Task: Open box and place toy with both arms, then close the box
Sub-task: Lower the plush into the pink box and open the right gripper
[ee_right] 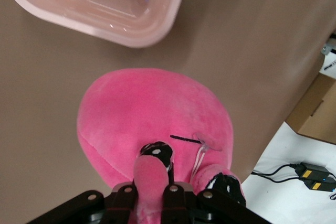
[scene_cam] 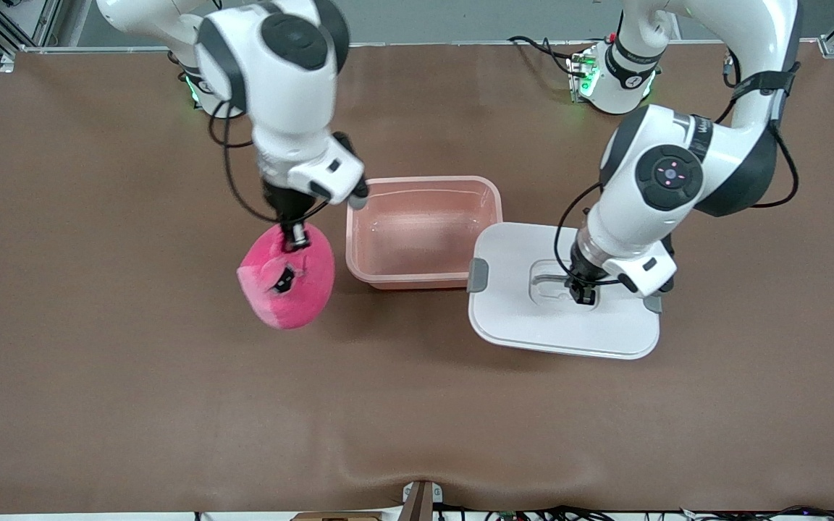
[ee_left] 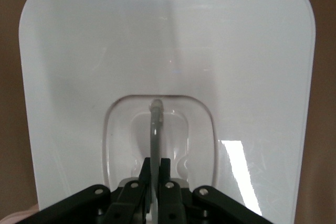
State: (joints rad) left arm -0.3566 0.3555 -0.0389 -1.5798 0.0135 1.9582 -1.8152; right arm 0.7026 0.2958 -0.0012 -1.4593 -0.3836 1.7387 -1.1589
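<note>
While the left gripper [scene_cam: 582, 293] pinches the lid's handle [ee_left: 155, 129], the right gripper's [scene_cam: 294, 239] jaws clamp the toy [scene_cam: 288, 278] — hanging beside the box [scene_cam: 423, 230].

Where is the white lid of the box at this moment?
In the front view the lid is held up in the air beside the open box, toward the left arm's end, with the left gripper shut on its handle.

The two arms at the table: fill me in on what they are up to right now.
The right gripper is shut on the pink plush toy, which hangs in the air beside the open pale-pink box, toward the right arm's end of the table. The left gripper is shut on the grey handle of the white lid, which is off the box and beside it, toward the left arm's end. The box is empty; the toy is not yet in.
</note>
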